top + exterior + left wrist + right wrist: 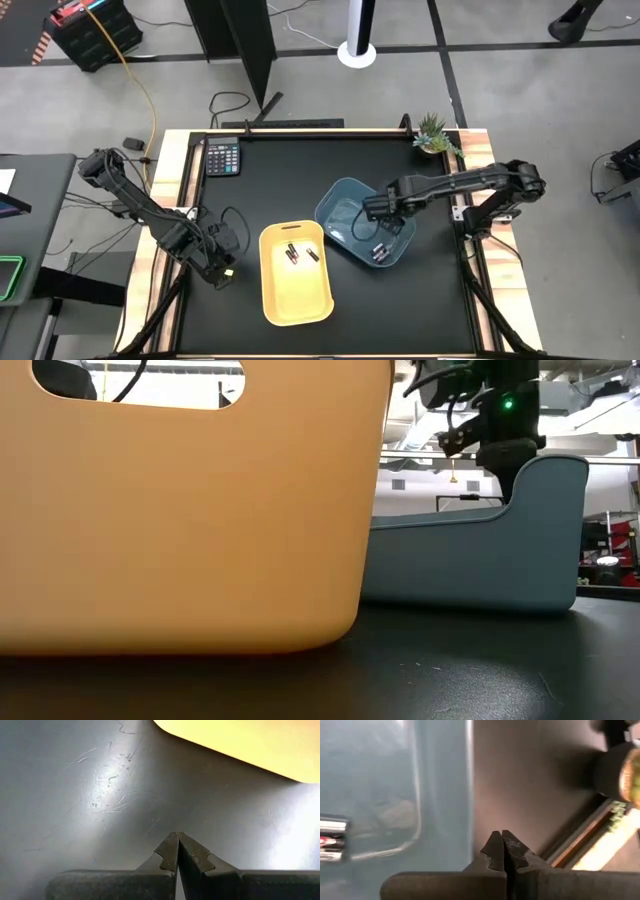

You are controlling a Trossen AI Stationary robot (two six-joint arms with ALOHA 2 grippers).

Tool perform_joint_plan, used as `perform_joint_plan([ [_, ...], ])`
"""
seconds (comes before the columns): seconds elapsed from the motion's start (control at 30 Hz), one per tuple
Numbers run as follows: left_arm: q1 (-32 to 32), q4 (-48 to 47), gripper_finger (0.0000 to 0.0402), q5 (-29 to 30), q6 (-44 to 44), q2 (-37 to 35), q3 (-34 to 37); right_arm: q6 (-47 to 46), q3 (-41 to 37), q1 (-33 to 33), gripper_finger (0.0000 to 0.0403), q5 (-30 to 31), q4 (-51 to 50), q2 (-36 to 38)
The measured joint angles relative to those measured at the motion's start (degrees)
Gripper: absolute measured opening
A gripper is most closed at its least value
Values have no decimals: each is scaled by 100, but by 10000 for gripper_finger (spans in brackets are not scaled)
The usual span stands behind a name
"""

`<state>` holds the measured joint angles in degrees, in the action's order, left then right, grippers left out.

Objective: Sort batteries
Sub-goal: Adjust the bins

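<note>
Right gripper [372, 210], high view: over the blue tray [335, 203], batteries [379, 251] lying nearer the tray's front edge; more batteries [298, 253] in the yellow tray [295, 295]. Left gripper [222, 275] rests beside it. Wrist views: both grippers' fingers together, empty.

Table [420, 300]: matte black top, pale wood edge strips.
Yellow tray [295, 295]: plain mustard-yellow; holds dark batteries [293, 254] with reddish tones.
Blue tray [340, 205]: plain dusty grey-blue; holds silver batteries [380, 251], one with a red mark.
Calculator [222, 157]: dark grey, far left.
Plant [434, 132]: green, far right.
Arms: dark grey-black.
</note>
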<state>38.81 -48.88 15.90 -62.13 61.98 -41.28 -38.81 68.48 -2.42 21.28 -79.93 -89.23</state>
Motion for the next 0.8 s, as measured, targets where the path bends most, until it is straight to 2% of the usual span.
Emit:
perform_joint_plan([
  [0.33, 0, 0, 2, 37, 2, 0, -2, -140, -8, -372, 0, -584, -1, 0],
  [0.8, 0, 44, 2, 96, 4, 0, -2, -718, -8, -1325, 0, -1134, 352, 0],
])
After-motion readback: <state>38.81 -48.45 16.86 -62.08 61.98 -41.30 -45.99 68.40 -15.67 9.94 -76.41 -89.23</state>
